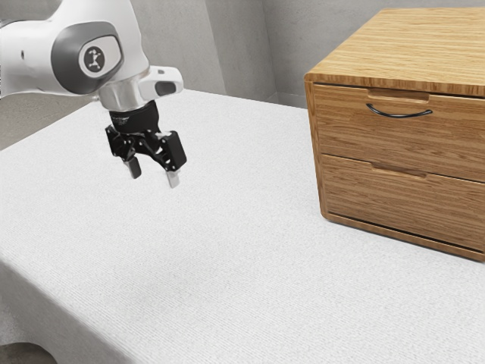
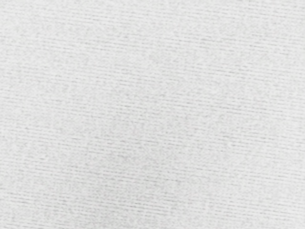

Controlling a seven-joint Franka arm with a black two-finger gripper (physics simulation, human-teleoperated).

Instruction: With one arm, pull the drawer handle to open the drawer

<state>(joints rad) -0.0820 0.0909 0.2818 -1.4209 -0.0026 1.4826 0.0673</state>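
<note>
1. Arm (image 1: 72, 49). White, with grey joint caps. You see it enter at the upper left of the exterior frame and bend down toward the table.

2. Gripper (image 1: 154, 177). Black, left of centre in the exterior frame, hanging above the table and not touching it. Your fingers (image 1: 134, 168) point downward and stand apart at a moderate spread, closed on nothing. It is well apart from the cabinet.

3. Table (image 1: 227, 258). White, finely ribbed surface running across the middle and lower frame. In the wrist view you get the same ribbed white surface (image 2: 152, 114) beneath your hand.

4. Cabinet (image 1: 424, 45). Light wood with a visible grain, standing on the table at the right edge of the exterior frame, its front turned toward the lower left.

5. Upper drawer (image 1: 455, 144). Its front lies flush with the cabinet face, so you can count it as shut.

6. Drawer handle (image 1: 399, 114). A thin, dark, curved bar near the top of the upper drawer, at the frame's upper right.

7. Lower drawer (image 1: 402, 199). Directly below the upper one, also flush.
</note>
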